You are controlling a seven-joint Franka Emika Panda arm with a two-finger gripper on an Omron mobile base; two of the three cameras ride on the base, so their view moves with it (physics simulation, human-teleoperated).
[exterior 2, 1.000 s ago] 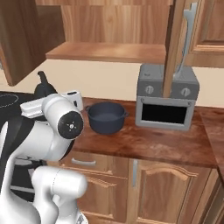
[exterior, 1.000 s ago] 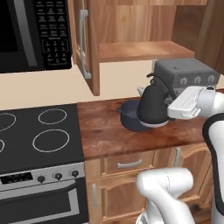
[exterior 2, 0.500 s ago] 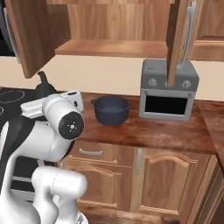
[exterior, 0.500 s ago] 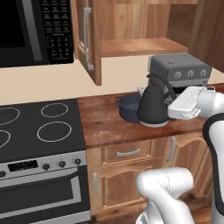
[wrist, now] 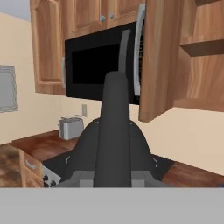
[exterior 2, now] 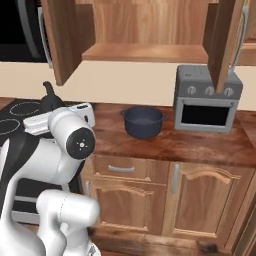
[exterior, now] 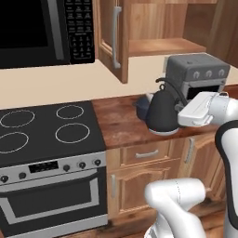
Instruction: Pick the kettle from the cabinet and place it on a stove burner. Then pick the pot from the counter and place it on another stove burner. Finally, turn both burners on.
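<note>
The gripper [exterior: 182,116] is clamped on the kettle [exterior: 161,111] by its arched handle, holding it above the counter [exterior: 122,125], beside the cooktop [exterior: 44,132]. To do this well, I'd carry it level and set it squarely inside a burner [exterior: 73,133] ring.

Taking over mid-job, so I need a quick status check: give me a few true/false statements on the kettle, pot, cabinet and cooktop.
1. The kettle is held in the hand. True.
2. The kettle sits on a burner. False: it is carried beside the cooktop, above the counter.
3. The pot stands on the counter. True.
4. The cabinet door is closed. False: it stands open.
5. A pot is already on the cooktop. False: its rings are bare.
</note>
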